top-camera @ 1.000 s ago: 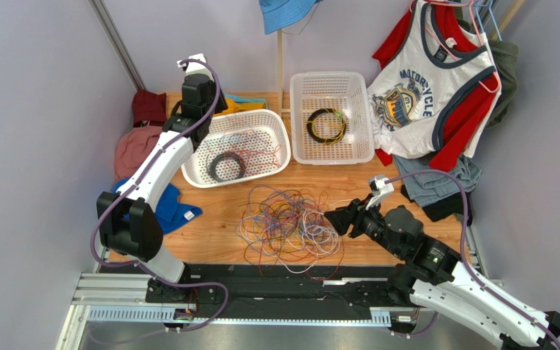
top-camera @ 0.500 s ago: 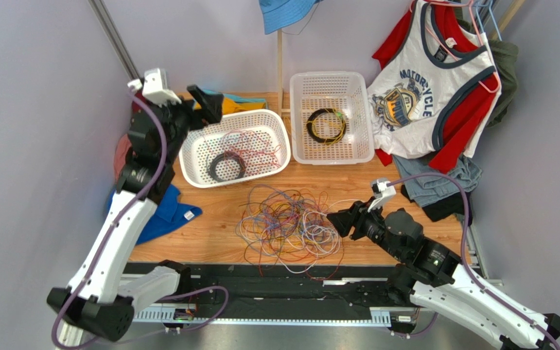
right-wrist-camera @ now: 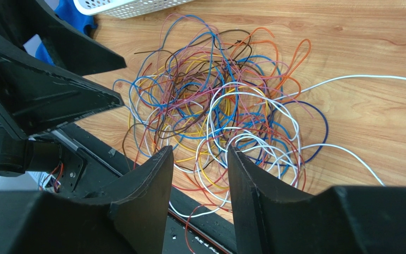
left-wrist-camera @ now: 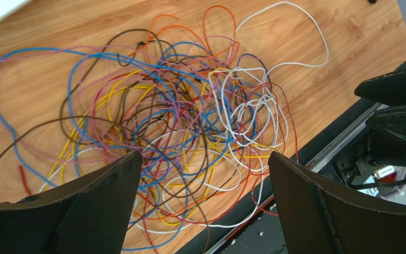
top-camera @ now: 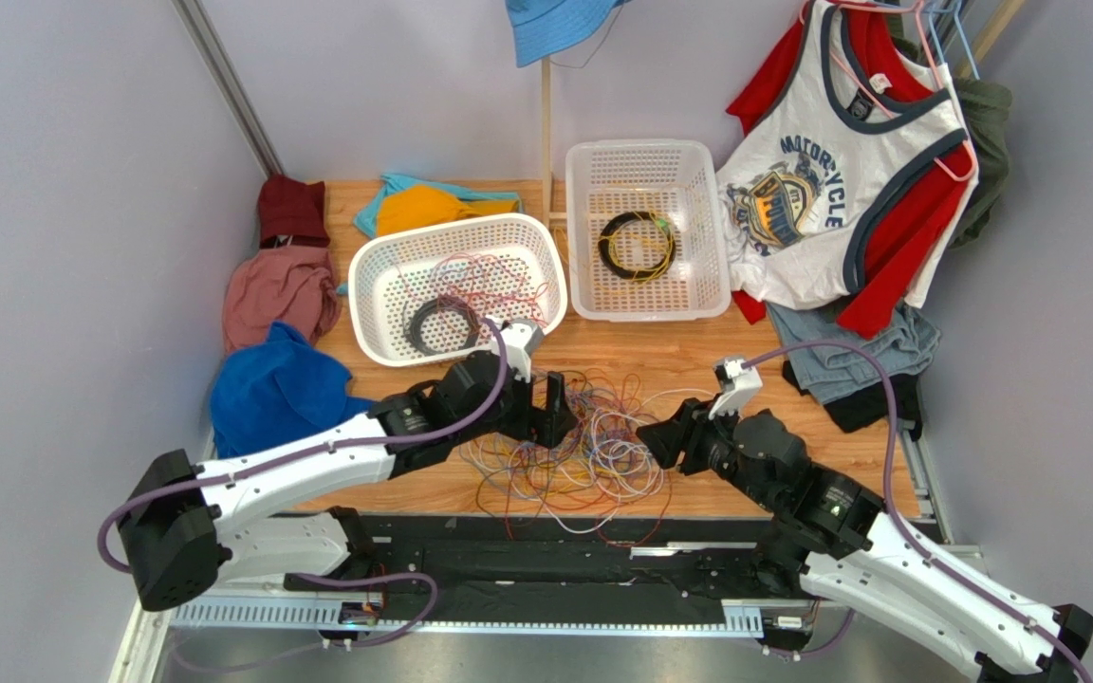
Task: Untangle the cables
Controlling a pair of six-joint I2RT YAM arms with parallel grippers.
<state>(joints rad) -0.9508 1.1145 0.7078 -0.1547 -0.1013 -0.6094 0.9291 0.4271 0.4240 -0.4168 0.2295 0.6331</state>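
One tangle of cables (top-camera: 581,441) (many colours), two baskets (top-camera: 455,229) (top-camera: 648,147), left gripper (left-wrist-camera: 204,154) spread wide, right gripper (right-wrist-camera: 199,151) half-open

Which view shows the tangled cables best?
Left wrist: the cables fill the frame, colours distinct. Right wrist shows them too, its fingers hiding the near edge. Top view shows only a small tangle.

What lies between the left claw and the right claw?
The tangled cables fill the stretch between the left claw and the right claw. The top view shows this, and both wrist views agree.
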